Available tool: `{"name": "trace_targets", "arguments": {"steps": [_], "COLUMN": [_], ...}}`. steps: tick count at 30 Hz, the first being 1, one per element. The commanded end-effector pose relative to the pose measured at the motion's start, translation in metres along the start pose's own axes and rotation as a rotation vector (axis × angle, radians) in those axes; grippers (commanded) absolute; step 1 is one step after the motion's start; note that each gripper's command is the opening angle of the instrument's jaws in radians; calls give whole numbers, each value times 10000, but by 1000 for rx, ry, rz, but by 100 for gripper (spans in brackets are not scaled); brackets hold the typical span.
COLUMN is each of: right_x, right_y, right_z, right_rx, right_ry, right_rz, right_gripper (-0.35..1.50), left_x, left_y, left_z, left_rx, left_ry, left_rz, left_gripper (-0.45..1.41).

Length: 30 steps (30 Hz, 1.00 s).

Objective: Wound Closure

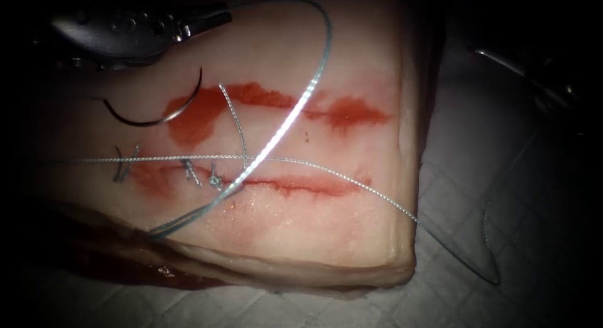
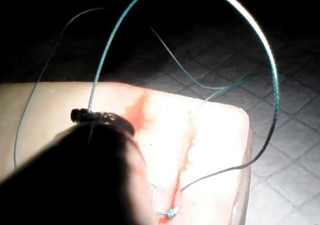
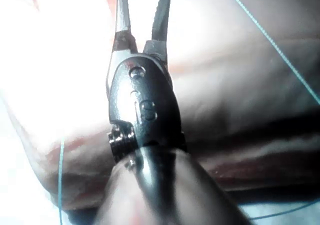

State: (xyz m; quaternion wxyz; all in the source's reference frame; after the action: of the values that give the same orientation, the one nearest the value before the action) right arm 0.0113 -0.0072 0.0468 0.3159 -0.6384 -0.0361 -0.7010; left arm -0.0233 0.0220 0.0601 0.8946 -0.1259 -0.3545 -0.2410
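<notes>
Jaws of the right tool (image 3: 142,10) stand apart, nothing between them. Left tool (image 1: 213,20) sits above the cut (image 1: 295,185), toward its left end, jaws together and clamped on the thread (image 1: 300,108). From that tip the thread arcs up and over, then crosses the cut near its middle; another strand runs along just above the cut. Needle (image 1: 157,117) lies free on the tissue (image 1: 352,227) above the cut's left part, held by neither tool, its tip end at the red fluid (image 1: 195,117). Stitches (image 1: 125,164) already cross the cut's left part.
</notes>
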Motion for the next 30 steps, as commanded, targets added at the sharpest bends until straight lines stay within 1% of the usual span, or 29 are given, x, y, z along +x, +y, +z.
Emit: {"name": "trace_targets", "arguments": {"steps": [1,2,3,5,7,8,9,11,12,13,14,16,17,20,22,23,24,26,27,30], "right_x": [12,17,19,28,37,44,49,58,60,61,61,59,56,48,45,44,42,38,36,34], "right_y": [29,39,45,62,77,87,95,111,116,127,133,143,149,161,165,167,167,165,165,164], "right_z": [20,31,39,58,71,80,87,104,112,126,134,142,146,161,169,173,174,176,177,183], "right_rx": [-12,-31,-47,-82,-109,-124,-133,-155,-162,-179,-192,-218,-227,-214,-209,-206,-204,-201,-200,-195], "right_ry": [17,11,6,-27,-52,-57,-59,-66,-68,-83,-108,-149,-174,-201,-220,-222,-224,-226,-227,-231], "right_rz": [-1,2,6,26,51,58,61,55,54,55,69,98,103,114,121,126,129,134,135,139], "right_gripper": [15,27,46,66,76,77,77,69,69,69,69,76,79,79,76,69,66,51,51,61], "left_x": [3,9,13,21,28,31,34,40,42,46,48,53,56,66,73,77,79,85,88,97], "left_y": [-3,-7,-11,-17,-23,-26,-28,-34,-36,-41,-44,-48,-50,-58,-62,-62,-62,-62,-62,-69], "left_z": [9,11,13,21,28,32,35,43,45,50,51,52,52,52,52,51,49,47,45,42], "left_rx": [-10,-23,-33,-38,-36,-36,-32,-23,-21,-23,-34,-52,-57,-51,-48,-53,-55,-55,-54,-28], "left_ry": [4,9,14,14,13,15,17,35,46,60,72,99,132,240,319,345,354,365,372,394], "left_rz": [-7,-40,-61,-69,-80,-88,-90,-91,-90,-93,-95,-96,-90,-65,-56,-51,-39,-22,-19,-7], "left_gripper": [-45,-45,-45,-45,-45,-45,-45,-45,-45,-45,-45,-45,-45,-45,-45,-45,-45,-45,-45,-45]}}
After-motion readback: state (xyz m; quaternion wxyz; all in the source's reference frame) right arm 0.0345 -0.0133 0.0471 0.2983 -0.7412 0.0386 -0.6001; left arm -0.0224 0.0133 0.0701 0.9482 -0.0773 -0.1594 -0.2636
